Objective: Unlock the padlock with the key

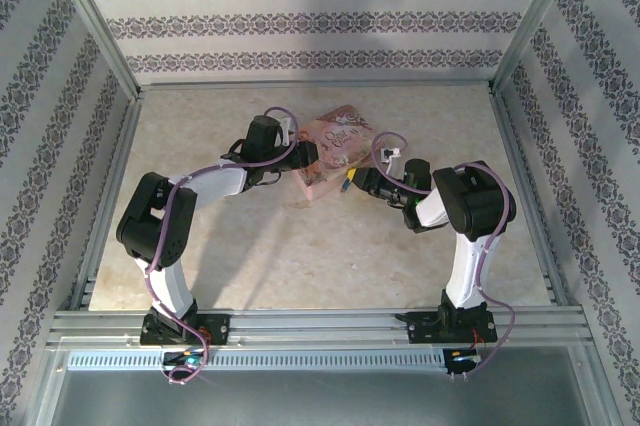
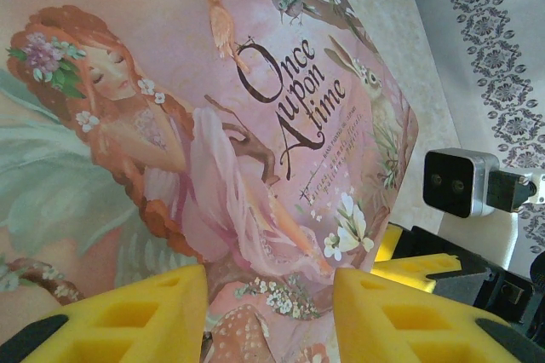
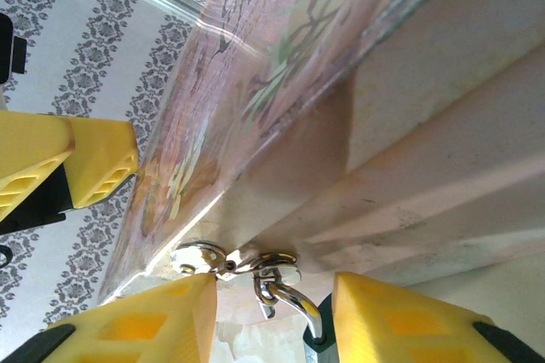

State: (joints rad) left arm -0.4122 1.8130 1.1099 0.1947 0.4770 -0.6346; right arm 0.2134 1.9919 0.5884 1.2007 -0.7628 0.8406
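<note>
evidently right gripper [image 3: 272, 308] gapes partly around the padlock [image 3: 298, 302]; left gripper [image 2: 271, 303] gapes partly, empty, over the pink box [image 2: 213, 124].

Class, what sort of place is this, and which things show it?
Probably a robot test cell: a left arm and right arm bolted to a metal rail at the edge of the table, walled by wallpapered panels in a metal frame.

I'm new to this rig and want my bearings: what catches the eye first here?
A pink box printed "Once upon a time" sits mid-table, with the left claw and right claw both at it. At its edge a small padlock hangs by its silvery shackle from a metal hasp, between the right claw's yellow fingers.
</note>
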